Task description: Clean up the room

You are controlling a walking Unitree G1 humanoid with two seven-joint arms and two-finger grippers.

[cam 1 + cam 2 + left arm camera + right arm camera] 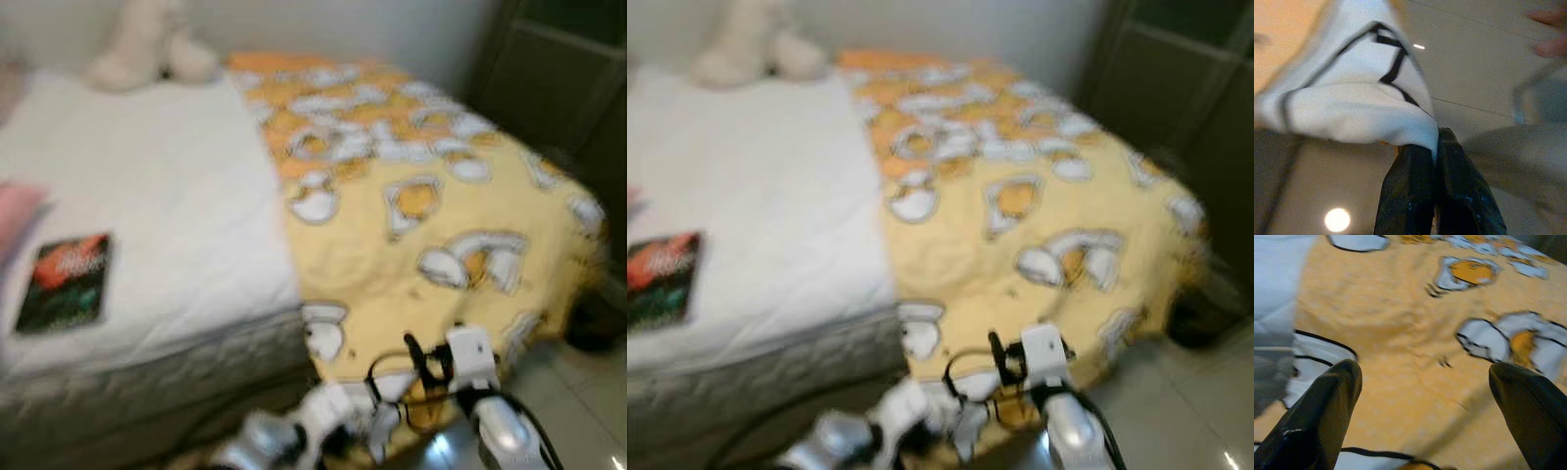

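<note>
— So, what is being handled at this moment?

— A yellow blanket (421,196) printed with egg-like figures is spread over the right half of the bed (147,176). Its lower edge hangs over the foot of the bed, near the tiled floor (578,392). In the left wrist view, a white patch of the blanket's edge is pinched between the closed fingers of the left end effector (1436,147). The right end effector (1425,382) is held wide open just above the yellow cloth, with nothing between its fingers.

— How should the step be done well?

— It is judged that the blanket is being straightened or pulled. The second grasp should be taken on the hem, well apart from the left grasp, so that the cloth can be drawn evenly. The open fingers should be lowered until a fold is gathered, and only then closed. The pull should be slow, because the pictures are blurred and the grip cannot be checked well.

— Is anything else to be tidied?

— A dark book (66,281) lies on the white mattress, a plush toy (152,44) sits by the wall, and something pink (20,211) is at the left edge.
</note>
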